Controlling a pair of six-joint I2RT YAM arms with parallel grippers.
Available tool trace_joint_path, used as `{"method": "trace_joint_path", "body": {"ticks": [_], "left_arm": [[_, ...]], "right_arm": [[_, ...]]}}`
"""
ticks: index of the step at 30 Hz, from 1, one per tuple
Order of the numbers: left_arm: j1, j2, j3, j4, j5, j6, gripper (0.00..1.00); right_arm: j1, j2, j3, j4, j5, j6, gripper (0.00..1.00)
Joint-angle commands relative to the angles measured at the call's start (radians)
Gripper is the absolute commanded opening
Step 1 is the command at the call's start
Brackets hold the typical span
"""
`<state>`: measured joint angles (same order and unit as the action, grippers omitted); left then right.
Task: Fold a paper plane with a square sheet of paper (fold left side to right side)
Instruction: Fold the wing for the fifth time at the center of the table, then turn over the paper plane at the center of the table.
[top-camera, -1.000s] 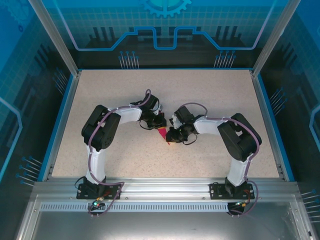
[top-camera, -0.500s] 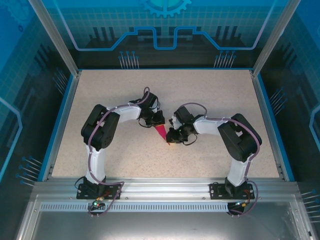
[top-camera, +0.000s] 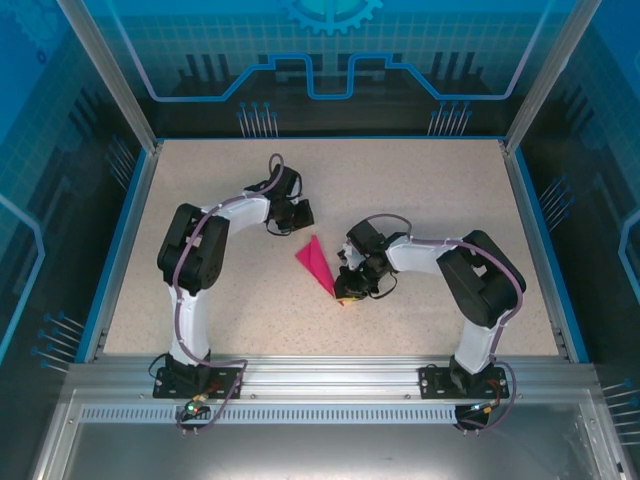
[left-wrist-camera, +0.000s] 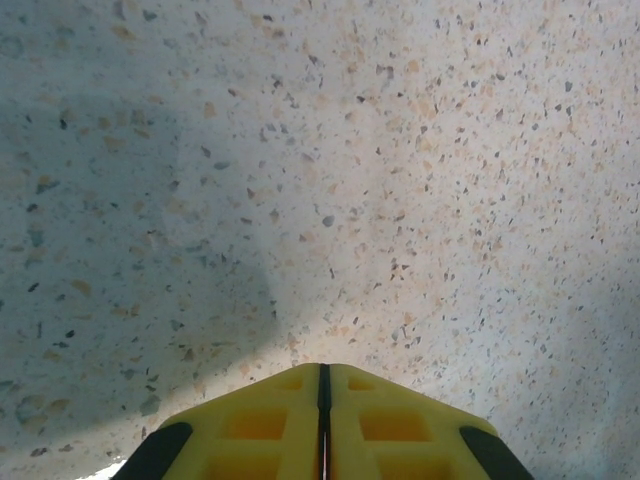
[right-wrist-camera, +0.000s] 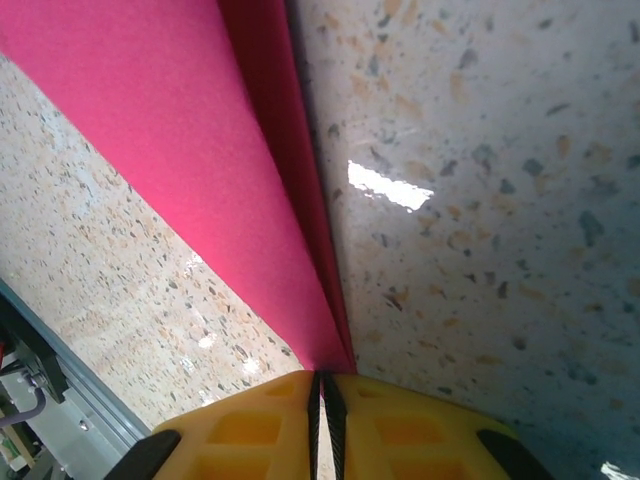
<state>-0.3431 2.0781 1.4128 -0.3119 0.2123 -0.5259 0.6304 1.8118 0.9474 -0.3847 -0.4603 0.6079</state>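
On your speckled table (top-camera: 440, 190), the pink paper plane (top-camera: 316, 262) lies near the middle. You have its near tip pressed under the nearly closed fingers of the right gripper (right-wrist-camera: 322, 380). Your left gripper (left-wrist-camera: 324, 372) hangs closed and empty over bare tabletop, apart from the paper.
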Motion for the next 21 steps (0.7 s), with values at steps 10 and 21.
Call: {"method": "trace_joint_path", "body": {"ticks": [10, 21], "left_arm": [[0.049, -0.314, -0.186, -0.040, -0.109, 0.035, 0.22], [0.049, -0.714, -0.545, 0.028, -0.187, -0.096, 0.32]], "right_arm": [[0.030, -0.217, 0.056, -0.210, 0.211, -0.162, 0.35], [0.219, -0.038, 0.375, -0.408, 0.635, -0.256, 0.53]]}}
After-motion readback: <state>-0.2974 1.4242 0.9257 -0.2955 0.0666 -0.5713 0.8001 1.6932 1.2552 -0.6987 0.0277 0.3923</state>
